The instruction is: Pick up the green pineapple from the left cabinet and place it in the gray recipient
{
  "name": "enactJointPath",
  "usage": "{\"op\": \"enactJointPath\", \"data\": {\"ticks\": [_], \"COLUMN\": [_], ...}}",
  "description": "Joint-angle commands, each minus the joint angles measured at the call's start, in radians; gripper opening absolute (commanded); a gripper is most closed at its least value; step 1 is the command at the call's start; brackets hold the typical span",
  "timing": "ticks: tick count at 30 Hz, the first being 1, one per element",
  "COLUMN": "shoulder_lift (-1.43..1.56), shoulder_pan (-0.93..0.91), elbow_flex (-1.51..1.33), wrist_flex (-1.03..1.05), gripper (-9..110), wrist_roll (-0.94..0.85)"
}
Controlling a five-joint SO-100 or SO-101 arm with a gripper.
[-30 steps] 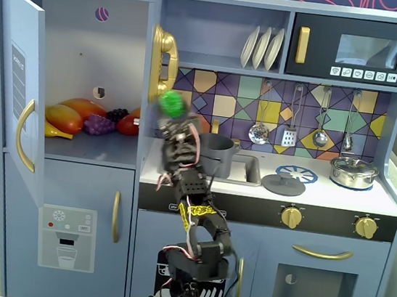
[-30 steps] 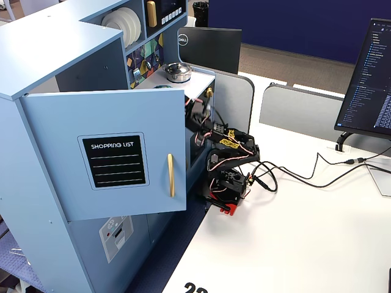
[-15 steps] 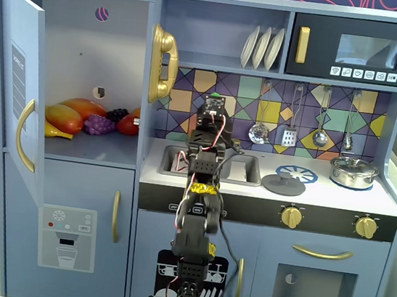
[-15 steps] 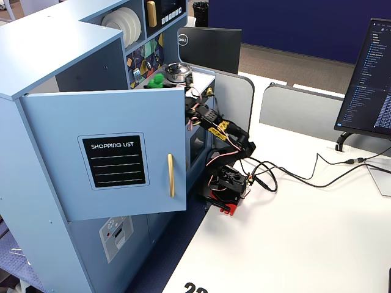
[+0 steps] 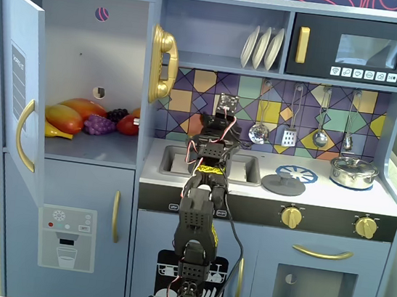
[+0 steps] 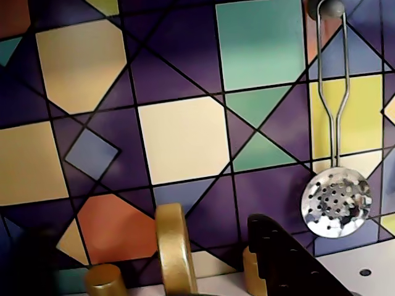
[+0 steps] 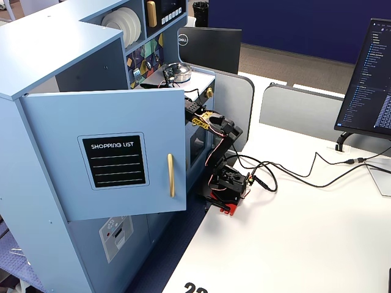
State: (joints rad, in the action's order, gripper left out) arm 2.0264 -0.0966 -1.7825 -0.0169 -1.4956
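Observation:
The left cabinet (image 5: 73,44) stands open, its door (image 5: 16,88) swung out; in the side fixed view the door (image 7: 110,159) hides the inside. On its shelf lie an orange-red mango (image 5: 71,113), purple grapes (image 5: 99,125) and other fruit. No green pineapple shows in any view. The gray recipient is not visible; my arm covers the middle of the sink (image 5: 171,161). My gripper (image 5: 222,116) is raised over the sink, facing the tiled backsplash. In the wrist view the gripper (image 6: 142,243) is open and empty, with one black finger (image 6: 290,259) at lower right and the gold faucet (image 6: 174,246) behind.
A flat gray lid (image 5: 283,183) lies on the counter and a shiny silver lidded pot (image 5: 354,171) sits on the right burner. Utensils hang on the backsplash, including a perforated spoon (image 6: 336,200). The microwave (image 5: 358,51) is at upper right. The arm's base (image 7: 227,183) sits on a white desk with cables.

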Motion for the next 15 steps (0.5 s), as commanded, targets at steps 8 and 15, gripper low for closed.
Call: {"op": "enactJointPath", "data": {"ticks": [8,15], "shoulder_lift": [0.083,0.522], "shoulder_pan": [0.006,0.008], "elbow_flex": [0.069,-0.120], "wrist_flex": [0.071,0.586], "gripper": [40,35], "wrist_roll": [-0.003,0.005]}}
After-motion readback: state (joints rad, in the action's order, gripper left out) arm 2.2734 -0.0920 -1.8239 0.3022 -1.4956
